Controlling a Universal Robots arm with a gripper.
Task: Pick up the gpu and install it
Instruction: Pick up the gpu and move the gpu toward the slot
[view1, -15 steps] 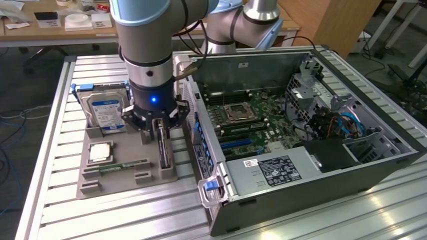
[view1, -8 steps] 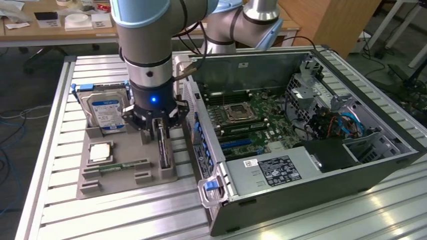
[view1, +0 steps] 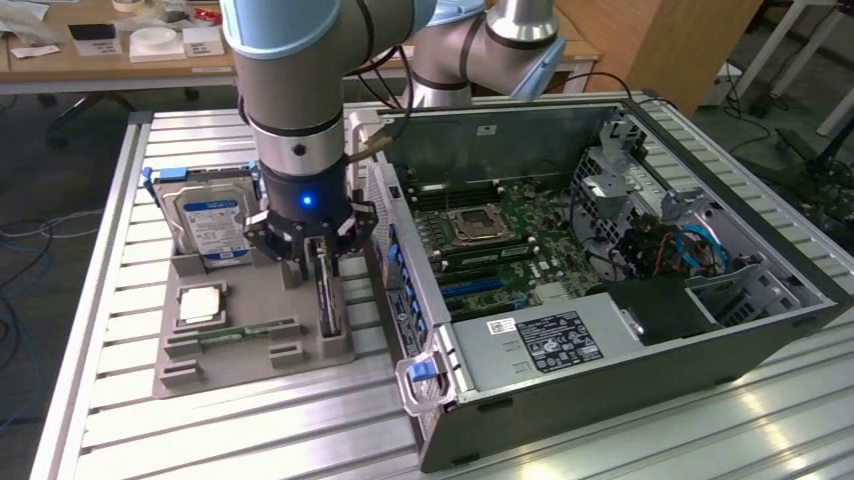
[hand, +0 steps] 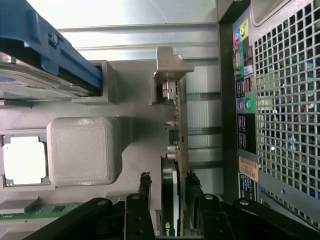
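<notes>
Slatted metal counter (view1: 267, 430), open computer case (view1: 601, 350): the gpu (view1: 330, 300) stands on edge in a grey holder (view1: 240, 365) just beside the case, the claw (view1: 318, 262) spread astride its upper edge. Probably light, stiff and fragile, the card looks best gripped across its flat faces.

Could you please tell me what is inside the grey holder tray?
A hard drive, a CPU, a RAM stick and the gpu standing on edge. The gripper covers part of the gpu.
</notes>
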